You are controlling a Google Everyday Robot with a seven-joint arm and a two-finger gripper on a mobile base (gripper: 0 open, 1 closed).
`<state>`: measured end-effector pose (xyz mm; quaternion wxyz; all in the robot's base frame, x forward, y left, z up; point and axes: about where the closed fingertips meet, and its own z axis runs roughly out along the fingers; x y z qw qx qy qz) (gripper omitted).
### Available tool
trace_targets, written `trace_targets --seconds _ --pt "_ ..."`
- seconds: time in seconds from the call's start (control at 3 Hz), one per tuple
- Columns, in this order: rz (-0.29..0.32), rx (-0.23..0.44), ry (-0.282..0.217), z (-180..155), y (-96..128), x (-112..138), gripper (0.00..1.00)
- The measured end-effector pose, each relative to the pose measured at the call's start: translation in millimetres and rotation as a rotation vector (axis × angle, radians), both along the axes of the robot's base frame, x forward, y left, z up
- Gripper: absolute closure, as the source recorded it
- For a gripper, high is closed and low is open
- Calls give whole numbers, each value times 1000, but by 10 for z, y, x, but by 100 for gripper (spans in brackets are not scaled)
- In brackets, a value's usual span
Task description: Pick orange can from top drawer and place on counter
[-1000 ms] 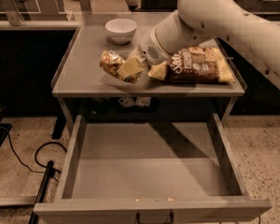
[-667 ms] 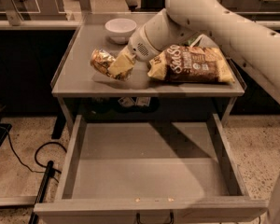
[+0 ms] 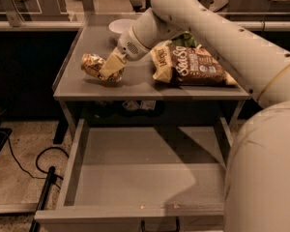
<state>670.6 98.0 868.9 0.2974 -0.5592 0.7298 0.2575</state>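
The orange can (image 3: 91,64), shiny and dented, is at the left part of the counter (image 3: 135,85), lying tilted at or just above its surface. My gripper (image 3: 106,70) reaches down from the upper right and is shut on the can's right end. The top drawer (image 3: 75,163) is pulled fully open below the counter and holds nothing that I can see. Its dark handle (image 3: 159,224) shows at the bottom edge.
A white bowl (image 3: 122,27) stands at the back of the counter. A large brown-and-yellow snack bag (image 3: 195,66) lies on the counter's right half. My arm (image 3: 217,37) crosses above it. A black cable (image 3: 36,163) runs on the floor at the left.
My gripper has carried the orange can leftward across the counter, from beside the snack bag to the left part, and a little lower.
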Motion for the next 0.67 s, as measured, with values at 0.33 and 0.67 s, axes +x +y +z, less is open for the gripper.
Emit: trace_targets --seconds 0.33,0.67 --pt "45 -24 21 -115 174 61 100" --pt "64 -25 34 -189 261 68 100"
